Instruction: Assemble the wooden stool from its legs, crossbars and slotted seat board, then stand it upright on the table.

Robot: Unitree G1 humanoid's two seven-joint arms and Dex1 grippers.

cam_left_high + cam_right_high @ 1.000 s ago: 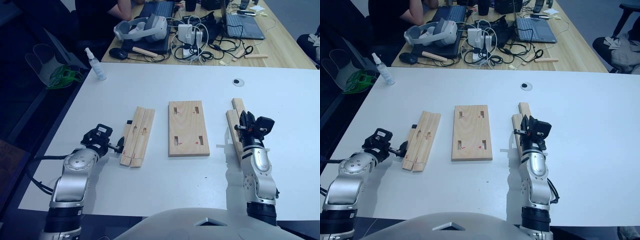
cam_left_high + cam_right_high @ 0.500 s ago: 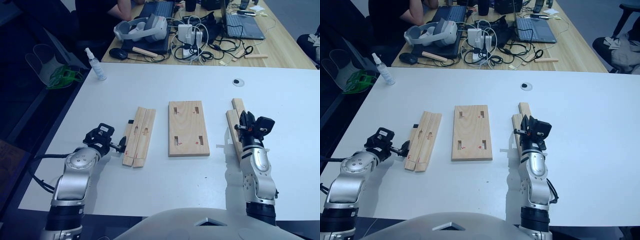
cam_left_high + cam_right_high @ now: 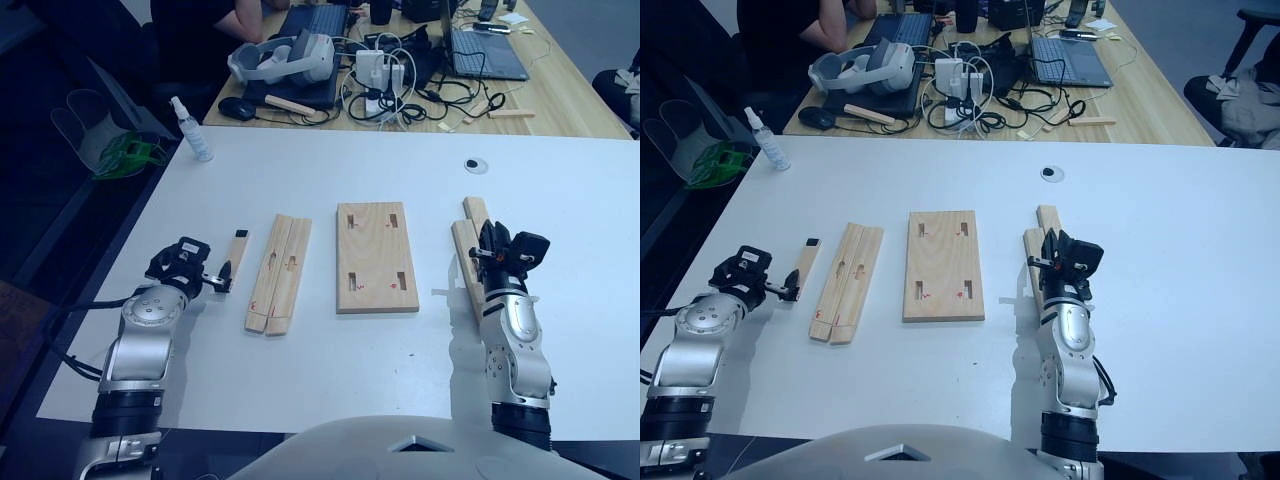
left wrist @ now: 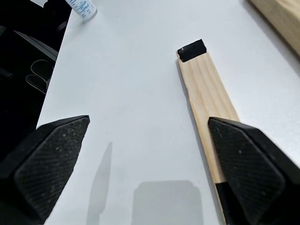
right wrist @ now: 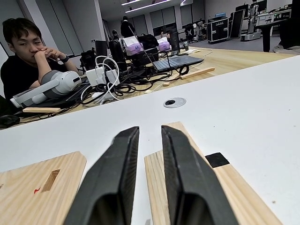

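— What moved?
— The left fingers (image 3: 213, 281) slid out to the left, and the little stick (image 3: 234, 262) came away from the two legs (image 3: 277, 272).
— Are they holding it?
— No. They're wide open, with the stick right by one finger and bare surface (image 3: 330, 370) around it.
— And the right fingers (image 5: 124, 173)?
— Almost closed, holding nothing, over two more legs (image 3: 464, 250). The seat board (image 3: 376, 256) lies flat in the middle.

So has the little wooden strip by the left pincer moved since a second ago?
Yes. The little wooden strip has slid toward the robot's left, away from the slotted leg boards it lay against; bare table now separates them.
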